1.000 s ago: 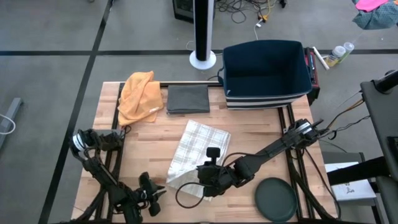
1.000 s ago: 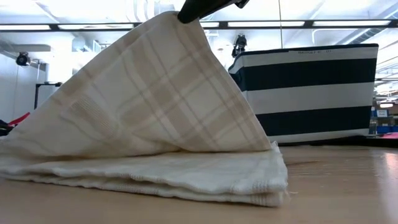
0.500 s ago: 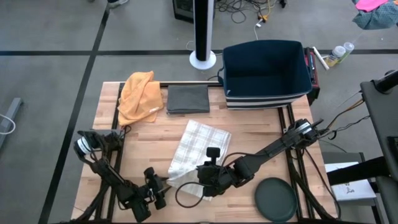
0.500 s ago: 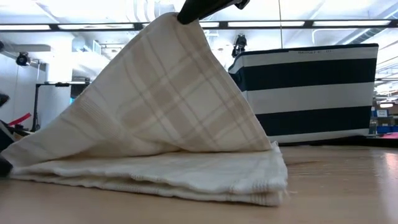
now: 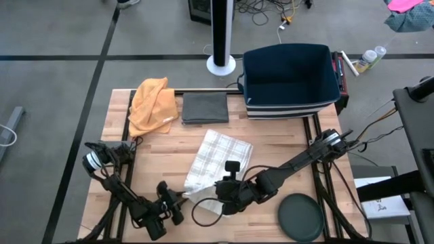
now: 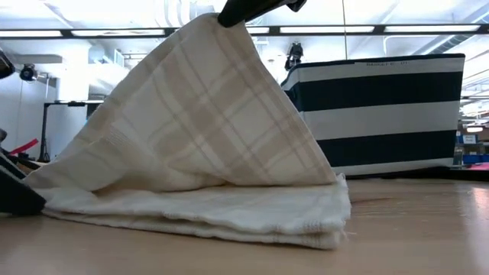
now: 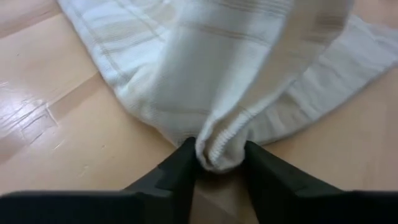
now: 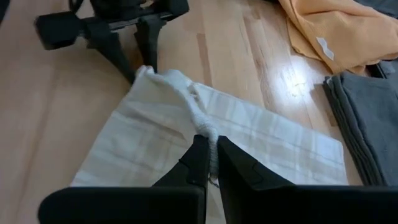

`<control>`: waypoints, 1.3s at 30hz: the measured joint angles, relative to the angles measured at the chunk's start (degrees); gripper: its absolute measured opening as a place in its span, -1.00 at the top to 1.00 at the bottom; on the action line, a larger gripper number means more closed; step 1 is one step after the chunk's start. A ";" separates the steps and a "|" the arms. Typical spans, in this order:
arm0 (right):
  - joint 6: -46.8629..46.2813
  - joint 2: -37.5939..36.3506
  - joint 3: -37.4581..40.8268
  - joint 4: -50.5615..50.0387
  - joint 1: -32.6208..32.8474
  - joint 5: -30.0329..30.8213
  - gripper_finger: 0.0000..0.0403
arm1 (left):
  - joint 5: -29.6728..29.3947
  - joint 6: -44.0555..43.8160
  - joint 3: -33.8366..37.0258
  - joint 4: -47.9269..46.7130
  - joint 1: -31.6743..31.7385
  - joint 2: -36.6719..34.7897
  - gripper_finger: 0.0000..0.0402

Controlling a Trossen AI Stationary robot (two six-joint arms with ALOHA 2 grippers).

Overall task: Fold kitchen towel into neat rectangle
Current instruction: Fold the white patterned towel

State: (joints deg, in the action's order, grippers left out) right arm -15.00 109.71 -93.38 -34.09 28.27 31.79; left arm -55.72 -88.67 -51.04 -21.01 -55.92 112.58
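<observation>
The white plaid kitchen towel (image 5: 218, 157) lies folded on the wooden table, its lower layers flat. My right gripper (image 8: 210, 160) is shut on a bunched part of the towel and holds it up in a peak (image 6: 218, 27), above the towel's near end. My left gripper (image 7: 219, 167) sits low on the table at the towel's near-left corner, its fingers closed against that corner. In the low view it shows dark at the left edge (image 6: 15, 197). My left gripper pinches the towel's near-left corner (image 7: 217, 146) between its two fingers, a rolled hem edge bunched up. The fingers come slanting down from the table's near left. That corner rests on the table. My right gripper pinches a gathered fold of the towel (image 8: 207, 132) between its two fingers, slanting down from the table's right. The upper layer hangs from the fingers like a tent (image 6: 199, 114), and the layers below stay on the table.
At the far side lie an orange cloth (image 5: 152, 102) and a folded grey cloth (image 5: 205, 108), next to a dark striped basket (image 5: 291, 78). A dark round plate (image 5: 302, 217) sits near right. A cable loops in the air from my right gripper's arm.
My left gripper has moved down and toward the towel from the near left, reaching its near-left corner. That corner has been nudged slightly toward the right. My right gripper has kept the towel's peak raised and still.
</observation>
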 joint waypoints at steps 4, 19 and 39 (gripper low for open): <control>-0.04 -1.18 0.00 -0.02 0.22 -2.38 0.93 | -0.36 -1.49 0.19 -0.15 0.37 0.65 0.64; -2.47 -0.83 0.12 -0.44 0.20 -6.81 0.93 | 6.68 5.53 -1.85 0.02 -0.84 -1.28 0.47; -2.25 -0.95 -0.60 0.27 0.18 -6.33 0.93 | 2.77 10.22 -1.67 -0.48 1.75 -1.98 0.13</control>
State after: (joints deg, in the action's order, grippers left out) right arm -17.25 108.76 -93.99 -33.82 28.45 25.46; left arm -52.95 -78.46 -52.71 -21.49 -54.16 110.60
